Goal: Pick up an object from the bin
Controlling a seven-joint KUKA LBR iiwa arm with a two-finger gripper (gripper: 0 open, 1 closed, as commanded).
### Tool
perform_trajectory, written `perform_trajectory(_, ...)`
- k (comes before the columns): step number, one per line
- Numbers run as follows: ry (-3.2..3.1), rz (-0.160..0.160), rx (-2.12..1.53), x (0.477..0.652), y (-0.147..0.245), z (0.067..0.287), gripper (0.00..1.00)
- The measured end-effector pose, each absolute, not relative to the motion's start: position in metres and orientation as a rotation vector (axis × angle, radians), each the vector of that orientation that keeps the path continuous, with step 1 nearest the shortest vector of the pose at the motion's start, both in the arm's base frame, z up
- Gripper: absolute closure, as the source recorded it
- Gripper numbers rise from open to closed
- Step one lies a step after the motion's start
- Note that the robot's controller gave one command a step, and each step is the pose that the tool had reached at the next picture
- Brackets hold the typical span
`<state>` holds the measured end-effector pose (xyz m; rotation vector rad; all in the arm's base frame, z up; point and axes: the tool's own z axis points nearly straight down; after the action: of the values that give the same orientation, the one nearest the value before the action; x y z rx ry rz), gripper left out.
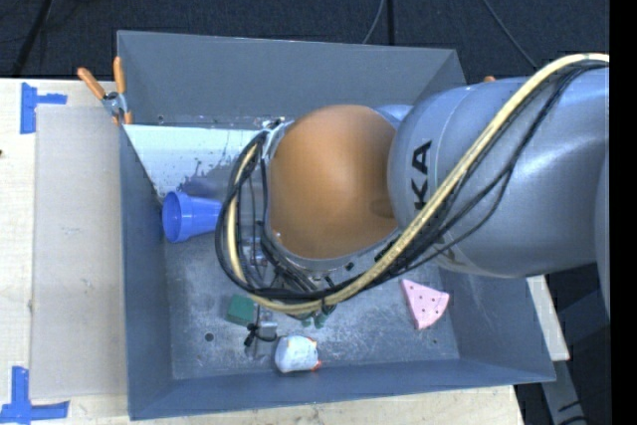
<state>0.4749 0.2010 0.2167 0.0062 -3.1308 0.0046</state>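
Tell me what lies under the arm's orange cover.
Below its lower edge, a small green thing and a white lump with red lie on the bin floor. Whatever sits straight beneath the orange cover is hidden.

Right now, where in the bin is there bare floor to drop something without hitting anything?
Bare floor lies in the lower-left corner of the bin, below the blue cup, and in the strip between the white lump and the pink wedge. It is crowded beside the gripper, where the green piece and white lump sit close.
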Motion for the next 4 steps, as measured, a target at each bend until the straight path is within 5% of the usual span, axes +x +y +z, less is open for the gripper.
perform_trajectory(2,-3.131,0.004,0.028,0.474,0.171,0.236,0.00)
perform_trajectory(4,-3.121,0.002,0.235,0.485,0.101,0.177,0.00)
